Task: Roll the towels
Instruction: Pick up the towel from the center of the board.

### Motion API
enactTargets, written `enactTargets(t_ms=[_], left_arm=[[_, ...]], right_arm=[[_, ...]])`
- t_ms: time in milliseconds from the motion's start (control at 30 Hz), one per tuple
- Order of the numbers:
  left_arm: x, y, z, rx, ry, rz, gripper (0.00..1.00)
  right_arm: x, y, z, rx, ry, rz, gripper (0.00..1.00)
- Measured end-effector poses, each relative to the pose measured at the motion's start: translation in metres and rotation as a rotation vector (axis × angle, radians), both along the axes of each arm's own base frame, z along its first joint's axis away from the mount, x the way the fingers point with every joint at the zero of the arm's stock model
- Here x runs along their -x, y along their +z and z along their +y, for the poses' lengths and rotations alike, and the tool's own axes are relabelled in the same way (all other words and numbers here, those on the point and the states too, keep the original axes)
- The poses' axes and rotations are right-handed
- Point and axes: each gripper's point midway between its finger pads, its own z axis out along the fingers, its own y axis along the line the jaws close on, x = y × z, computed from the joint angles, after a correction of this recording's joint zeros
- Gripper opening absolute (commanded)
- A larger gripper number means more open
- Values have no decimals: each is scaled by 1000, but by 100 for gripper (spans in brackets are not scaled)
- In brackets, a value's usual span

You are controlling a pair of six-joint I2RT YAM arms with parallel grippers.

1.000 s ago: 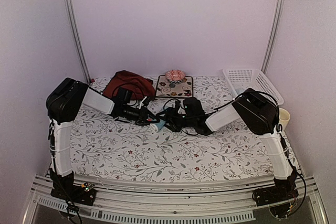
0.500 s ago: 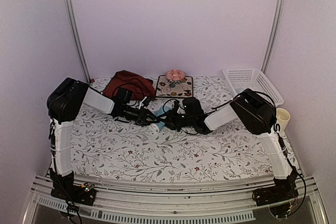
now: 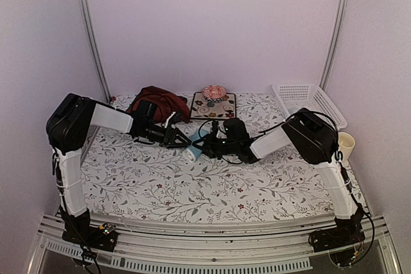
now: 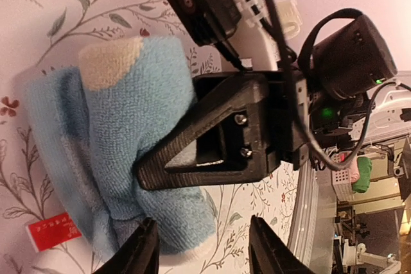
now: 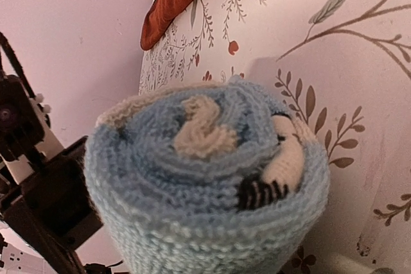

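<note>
Rolled blue towel [image 4: 128, 113] on the floral surface [image 3: 192, 190], a claw at each side.
Right claw [image 3: 204, 149] pinches the blue towel; left claw [image 4: 202, 222] spread. Dark red towel [image 3: 157, 102] heaped behind.

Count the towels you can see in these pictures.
2: a blue roll in the middle and a red towel at the back left. More may be hidden.

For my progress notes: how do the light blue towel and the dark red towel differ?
The light blue towel is a tight roll; the dark red towel is a loose heap. The blue one is patterned, in the middle; the red one plain, at the back. Both are cloth.
</note>
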Motion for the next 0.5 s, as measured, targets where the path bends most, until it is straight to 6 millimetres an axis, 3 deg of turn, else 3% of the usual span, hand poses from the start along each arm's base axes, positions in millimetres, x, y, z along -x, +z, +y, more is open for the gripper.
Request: enactTargets(t_ms=[167,300,400,500], left_arm=[[-10,45,15,-10,32,-126,49],[-21,85,32,-8,62,-246,49],[-27,94,43,-21,77,-299,49],[-27,88,49,-49,78,-307,49]], right_arm=[[-4,7,-9,43,14,-26,8],[-15,37,-30,99,37,-84,7],[-23,70,-50,128,50,-147,7],[-27,99,-69,160,62,-207,8]])
